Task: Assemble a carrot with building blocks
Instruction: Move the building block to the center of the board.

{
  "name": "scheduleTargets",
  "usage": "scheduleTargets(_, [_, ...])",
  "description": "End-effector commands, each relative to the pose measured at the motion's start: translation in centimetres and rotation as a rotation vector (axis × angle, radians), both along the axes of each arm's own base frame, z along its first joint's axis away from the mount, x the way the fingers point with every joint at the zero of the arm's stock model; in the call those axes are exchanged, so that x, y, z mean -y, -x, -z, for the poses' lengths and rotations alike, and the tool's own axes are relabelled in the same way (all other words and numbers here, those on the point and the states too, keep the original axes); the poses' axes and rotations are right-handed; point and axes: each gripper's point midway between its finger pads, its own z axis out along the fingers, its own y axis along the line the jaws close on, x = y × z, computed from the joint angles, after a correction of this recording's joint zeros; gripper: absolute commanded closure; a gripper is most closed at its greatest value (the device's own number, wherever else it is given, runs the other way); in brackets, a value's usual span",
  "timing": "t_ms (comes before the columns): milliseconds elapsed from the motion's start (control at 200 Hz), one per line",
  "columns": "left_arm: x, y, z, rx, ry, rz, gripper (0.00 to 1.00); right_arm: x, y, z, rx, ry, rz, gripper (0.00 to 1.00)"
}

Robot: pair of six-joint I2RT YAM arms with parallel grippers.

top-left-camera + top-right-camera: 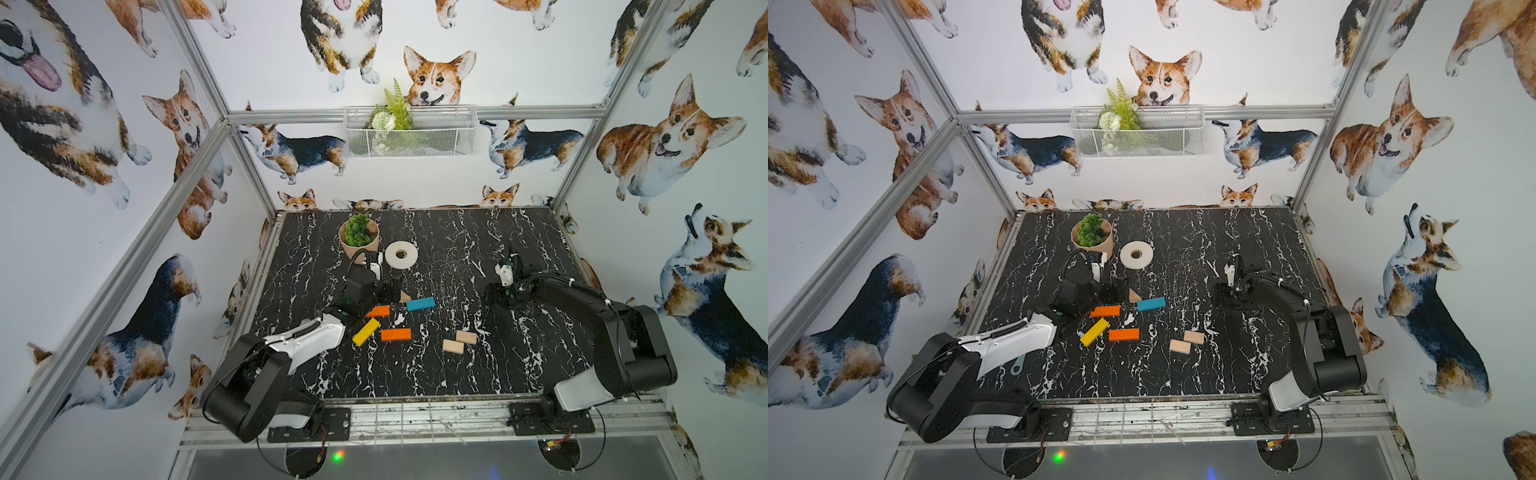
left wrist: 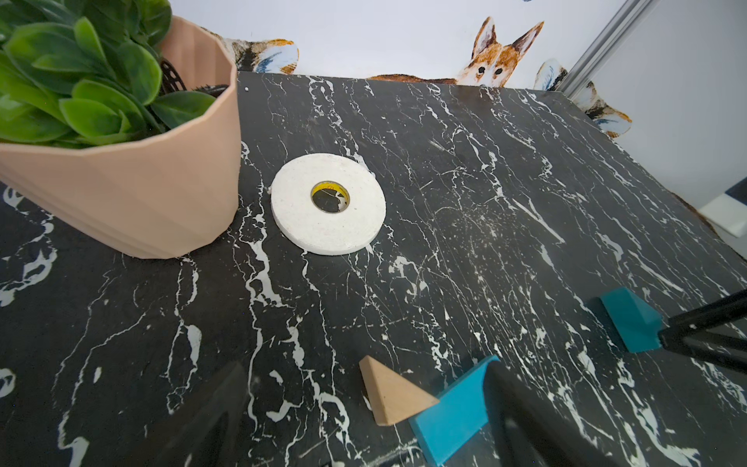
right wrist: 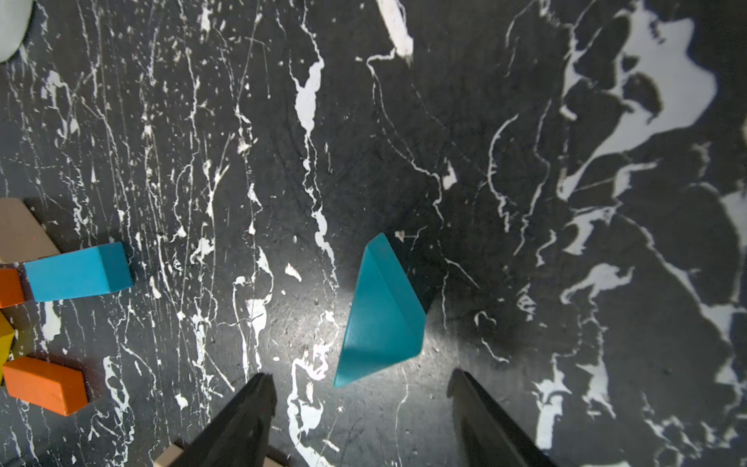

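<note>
Near centre, teal bar (image 1: 420, 304) lengthwise left-right, yellow bar (image 1: 366, 331) diagonal

teal wooden triangle (image 3: 380, 315) hiding under the black right arm (image 1: 577, 297) in both top views, orange wooden bar (image 3: 10, 288) running off the picture's edge

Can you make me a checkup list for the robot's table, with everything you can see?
Surface: black marble tabletop, white veins, scratched.
Job's things: scattered, not assembled: orange blocks, yellow block, teal bar, wood triangle, plain wood rectangles, teal triangle.
Clutter: white tape roll, potted plant.
Claws: left claw open, straddling the wood triangle; right claw open, teal triangle just ahead, not gripped.
Cables: black cable looped at left wrist.
Surroundings: corgi wallpaper, wire basket with ferns, metal frame.
</note>
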Motion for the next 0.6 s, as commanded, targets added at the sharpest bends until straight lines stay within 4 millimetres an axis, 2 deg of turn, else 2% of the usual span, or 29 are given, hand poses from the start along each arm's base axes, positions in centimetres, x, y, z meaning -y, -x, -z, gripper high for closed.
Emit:
scheduleTargets(0, [0.2, -0.4, -0.5, 0.014, 0.007, -0.003, 0.06, 0.0, -1.0, 0.1, 0.01, 0.007, 0.006, 0.28])
scheduleTargets(265, [0.0, -0.5, -0.3, 0.014, -0.005, -0.007, 0.05, 0.1, -1.3, 0.7, -0.017, 0.026, 0.007, 0.36])
scheduleTargets(501, [0.0, -0.5, -0.3, 0.013, -0.007, -0.007, 0.05, 0.3, -0.7, 1.2, -0.046, 0.036, 0.016, 0.36])
scheduleTargets(516, [0.0, -0.5, -0.4, 0.014, -0.007, -0.009, 0.05, 0.3, -0.7, 1.2, -0.047, 0.035, 0.015, 0.39])
scheduleTargets(596, [-0.1, -0.5, -0.5, 0.016, -0.006, -0.011, 0.05, 0.1, -0.6, 1.1, -0.045, 0.024, 0.014, 0.41])
